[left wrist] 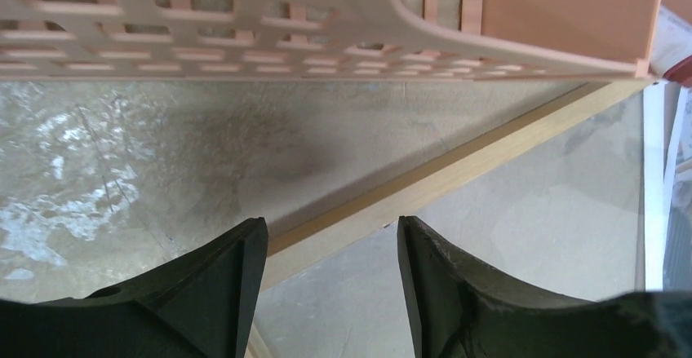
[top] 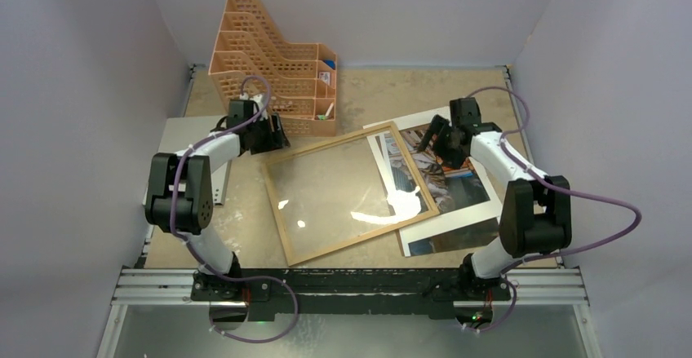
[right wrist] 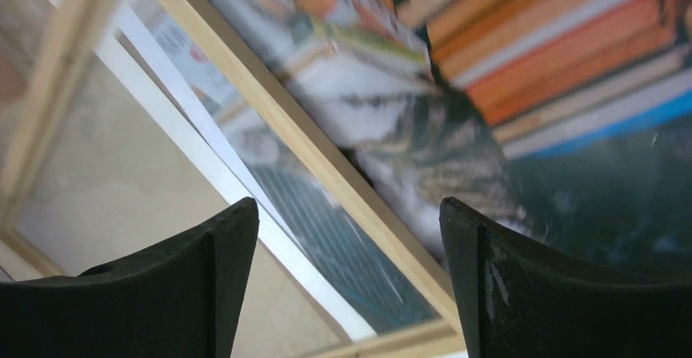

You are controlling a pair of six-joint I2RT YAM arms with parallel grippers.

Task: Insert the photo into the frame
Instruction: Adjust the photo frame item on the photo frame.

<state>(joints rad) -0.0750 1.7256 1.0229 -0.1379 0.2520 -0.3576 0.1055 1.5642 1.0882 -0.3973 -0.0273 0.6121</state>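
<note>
The counter is a scuffed tan board with pale walls on 3 sides. 2 robot arms reach over it.

The right claw has its 2 black fingers spread wide, and nothing is between them. It hangs just above the photo, over the part with the cat and the stacked books. Right below it, 1 thin wood bar of the frame cuts across the picture.

The left claw is open too and holds nothing. The far wood bar of the frame runs under the gap between its fingers. Just past that bar stands the orange file holder, very near the frame's far corner.

The frame lies flat and tilted in the middle of the counter, and its glass shines in the light. The photo lies flat on the right, picture side up. Its left part is under the frame's right side, so you can see it through the glass. The rest sticks out to the right and toward the arms.

So the photo is not in the frame yet. I think each claw is open so it can take hold of an edge. Both things are thin and flat, so pinching them looks hard, and the photo could bend.
</note>
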